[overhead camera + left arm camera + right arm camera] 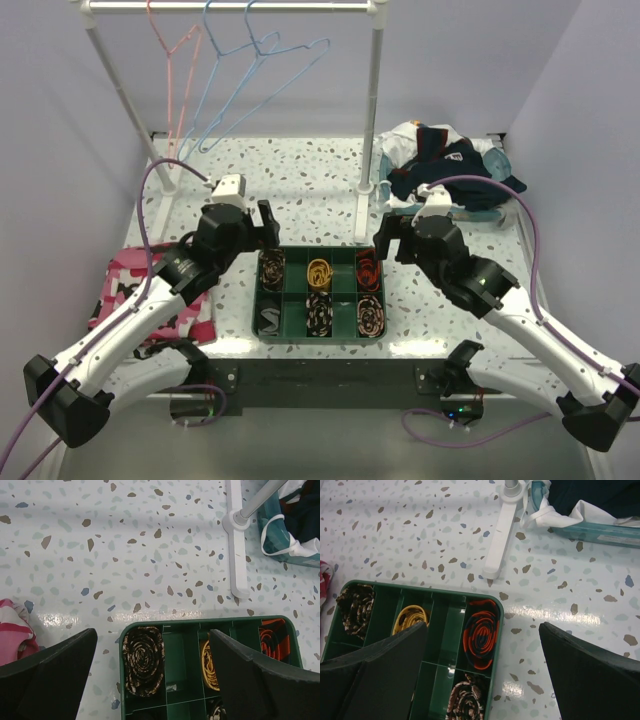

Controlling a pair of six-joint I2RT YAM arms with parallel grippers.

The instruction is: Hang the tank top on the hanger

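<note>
To the left of the green tray (256, 300) the left arm (120, 325) and to its right the right arm (540, 335) look alike: white shells between black joints, a purple cable (143, 215) looping off each, a white camera block (228, 188) on the left wrist, and broad matte-black fingers (50, 675).

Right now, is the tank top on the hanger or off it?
Off. The tank top lies crumpled in the clothes heap at the right rear; the hanger hangs bare on the rail.
</note>
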